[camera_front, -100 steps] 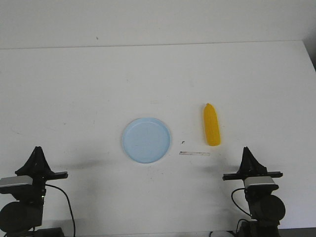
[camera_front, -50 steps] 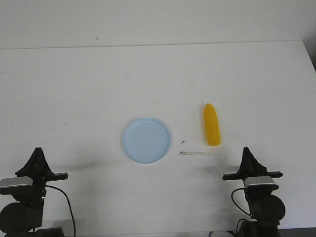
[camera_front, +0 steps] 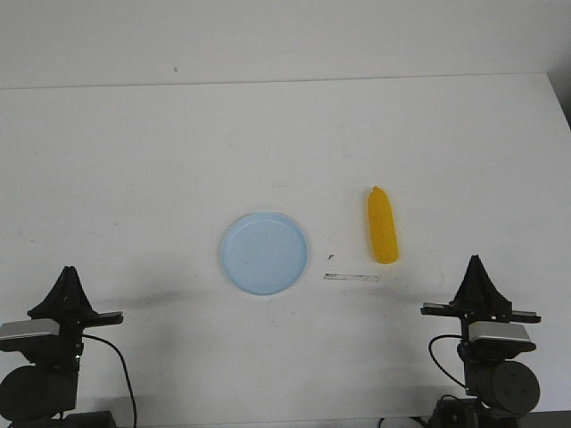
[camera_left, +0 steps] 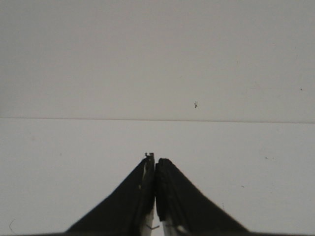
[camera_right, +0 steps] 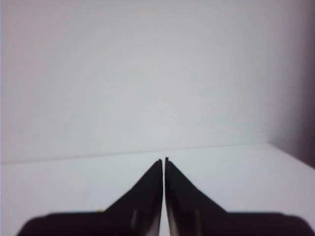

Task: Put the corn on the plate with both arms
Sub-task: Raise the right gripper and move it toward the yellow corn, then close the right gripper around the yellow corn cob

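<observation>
Lying right of the frame's centre, one corn sits beside one plate, apart from it. Two grippers, left and right, show fingers pressed together, empty. A thin strip below may carry marks, unreadable.

Both arms sit low at the near edge, the left gripper and the right gripper pointing upward, fingers pressed together, holding nothing.
</observation>
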You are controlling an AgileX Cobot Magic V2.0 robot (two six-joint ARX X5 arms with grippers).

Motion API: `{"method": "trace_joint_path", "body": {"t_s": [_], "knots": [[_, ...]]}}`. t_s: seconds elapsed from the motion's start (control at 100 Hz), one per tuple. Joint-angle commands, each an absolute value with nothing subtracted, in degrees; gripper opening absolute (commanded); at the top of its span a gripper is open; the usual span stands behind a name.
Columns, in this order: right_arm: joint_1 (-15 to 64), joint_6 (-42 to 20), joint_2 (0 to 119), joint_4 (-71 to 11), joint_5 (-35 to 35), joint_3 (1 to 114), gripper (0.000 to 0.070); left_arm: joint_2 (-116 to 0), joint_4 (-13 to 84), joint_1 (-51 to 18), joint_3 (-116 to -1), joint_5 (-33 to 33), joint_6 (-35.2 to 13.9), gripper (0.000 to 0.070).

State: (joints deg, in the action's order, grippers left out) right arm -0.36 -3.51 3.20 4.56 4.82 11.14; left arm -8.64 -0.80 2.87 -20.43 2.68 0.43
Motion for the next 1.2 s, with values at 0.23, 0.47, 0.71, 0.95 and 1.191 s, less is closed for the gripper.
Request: {"method": "trace_joint_path", "body": {"t_s": [0.23, 0.47, 0.71, 0.95, 1.191], "knots": [[-0.30, -4.62, 20.45, -7.75, 4.03, 29.36, 0.0004, -8.51, -1.50, 2.98, -20.82, 2.61, -0.08, 0.0003], [0.75, -4.73, 37.43, -18.02, 2.94, 40.16, 0.0004, -8.51, -1.50, 2.98, -20.82, 2.61, -0.08, 0.0003], [6.00, -5.82, 55.09, -25.61, 3.01, 49.58, 0.0004, -8.51, -1.50, 2.98, -20.82, 2.61, -0.08, 0.0003], [9.17, -10.59, 70.63, -35.97, 2.96, 60.05, 0.0005, -8.51, -1.50, 2.98, -20.82, 2.61, -0.08, 0.0003], [11.09, -18.46, 83.05, -47.09, 2.98, 70.89, 0.0026, -8.51, -1.50, 2.98, -20.82, 2.61, -0.08, 0.0003]]}}
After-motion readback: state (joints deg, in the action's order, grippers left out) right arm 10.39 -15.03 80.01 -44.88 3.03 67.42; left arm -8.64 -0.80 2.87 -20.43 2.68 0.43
